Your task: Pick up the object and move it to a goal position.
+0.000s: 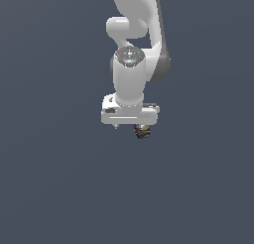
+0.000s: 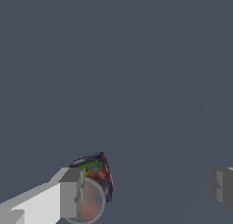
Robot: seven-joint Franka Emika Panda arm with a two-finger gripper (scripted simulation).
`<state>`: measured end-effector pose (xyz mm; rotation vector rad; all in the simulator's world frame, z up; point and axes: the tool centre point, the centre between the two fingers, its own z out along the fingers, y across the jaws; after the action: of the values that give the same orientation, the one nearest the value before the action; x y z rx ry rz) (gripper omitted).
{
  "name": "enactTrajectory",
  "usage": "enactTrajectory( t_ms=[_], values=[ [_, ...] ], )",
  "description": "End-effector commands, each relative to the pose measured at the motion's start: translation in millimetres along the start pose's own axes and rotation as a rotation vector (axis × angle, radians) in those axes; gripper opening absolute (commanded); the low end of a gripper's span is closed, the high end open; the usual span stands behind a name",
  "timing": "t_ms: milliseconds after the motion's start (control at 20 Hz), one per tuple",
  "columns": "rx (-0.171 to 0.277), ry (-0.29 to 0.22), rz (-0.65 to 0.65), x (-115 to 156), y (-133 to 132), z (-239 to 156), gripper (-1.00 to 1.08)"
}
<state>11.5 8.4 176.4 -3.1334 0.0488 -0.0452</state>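
Observation:
The object (image 1: 143, 133) is a small squat can with a dark-blue, red, green and yellow label. In the exterior view it peeks out just under the white gripper hand (image 1: 131, 126), toward that view's right. In the wrist view the can (image 2: 98, 173) shows its tan round top and lies between the fingers, right beside one finger (image 2: 68, 193), which covers part of it. The other finger (image 2: 223, 186) stands far from the can. The gripper (image 2: 145, 189) is open wide and holds nothing.
A plain dark grey-blue floor (image 1: 59, 188) fills both views. The white arm (image 1: 131, 74) rises above the gripper in the exterior view. No other objects or goal marker show.

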Motion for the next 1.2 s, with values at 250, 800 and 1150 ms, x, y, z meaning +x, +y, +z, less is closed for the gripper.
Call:
enactTrajectory(
  t_ms=[250,800,1150],
  values=[
    [0.015,-0.004,0.016,-1.5,-0.6,5.1,1.0],
    [0.027,-0.009,0.015,-6.7,-5.1,13.5,1.0],
    [0.015,-0.016,-0.077,-28.2,-26.1,31.4,1.0]
  ],
)
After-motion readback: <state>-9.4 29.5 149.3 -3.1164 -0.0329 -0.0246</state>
